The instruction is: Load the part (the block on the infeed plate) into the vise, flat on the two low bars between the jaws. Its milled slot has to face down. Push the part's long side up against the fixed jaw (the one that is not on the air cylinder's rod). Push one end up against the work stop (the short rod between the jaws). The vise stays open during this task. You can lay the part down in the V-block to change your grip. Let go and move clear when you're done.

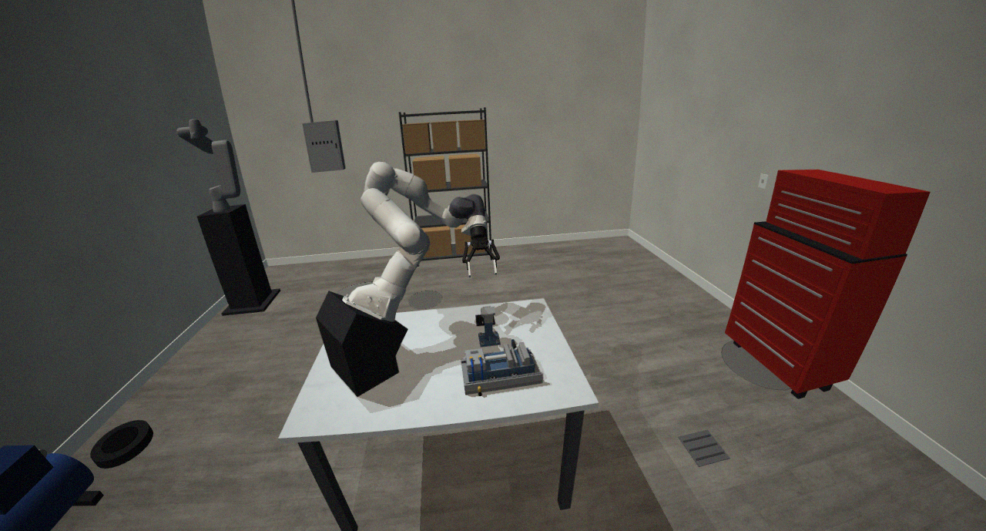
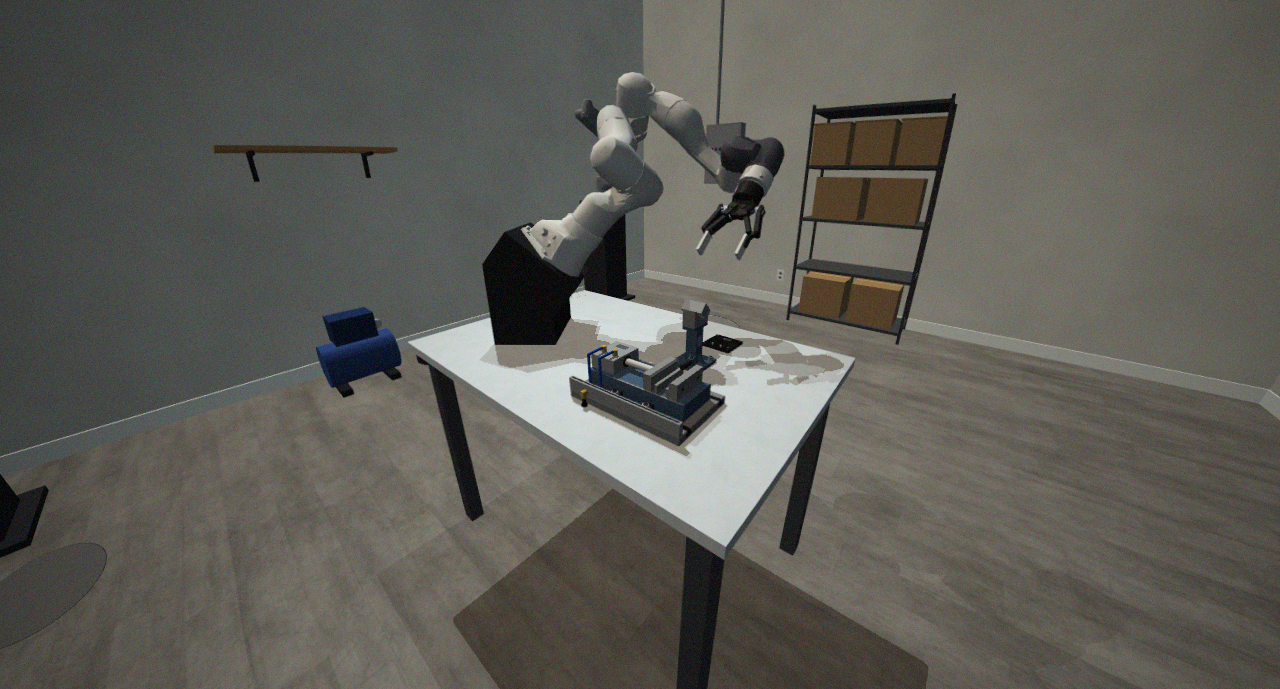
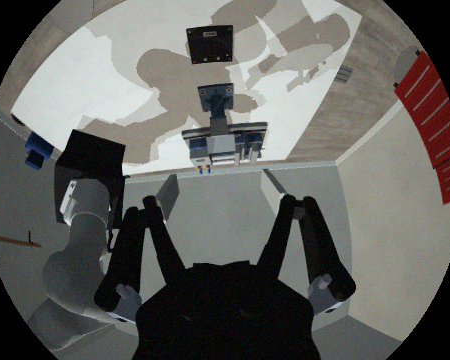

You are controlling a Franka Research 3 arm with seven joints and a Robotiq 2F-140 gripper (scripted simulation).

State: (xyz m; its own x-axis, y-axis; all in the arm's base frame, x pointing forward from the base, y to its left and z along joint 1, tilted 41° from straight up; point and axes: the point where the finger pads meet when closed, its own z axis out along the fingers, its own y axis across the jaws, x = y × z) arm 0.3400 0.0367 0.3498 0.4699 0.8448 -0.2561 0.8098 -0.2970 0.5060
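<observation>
My gripper [image 1: 482,273] [image 2: 720,253] [image 3: 219,180] is open and empty, high above the table's back part. The vise [image 1: 501,372] [image 2: 640,393] [image 3: 198,145] stands open in its grey tray. The grey V-block [image 2: 695,313] [image 3: 220,144] sits on a blue post [image 1: 488,333] behind the vise. The black infeed plate [image 2: 723,343] [image 3: 210,45] lies farther back; no block shows on it. I cannot make out the part: the V-block's top and the gap between the jaws are too small and grey to tell.
The black robot pedestal [image 1: 360,354] [image 2: 529,293] [image 3: 92,159] stands at the left of the white table [image 1: 414,411] [image 2: 501,389] [image 3: 50,95]. Blue hoses rise at the vise's cylinder end. A small yellow-topped fitting [image 1: 479,389] [image 2: 583,395] stands beside the tray. The raised V-block post is an obstacle behind the vise.
</observation>
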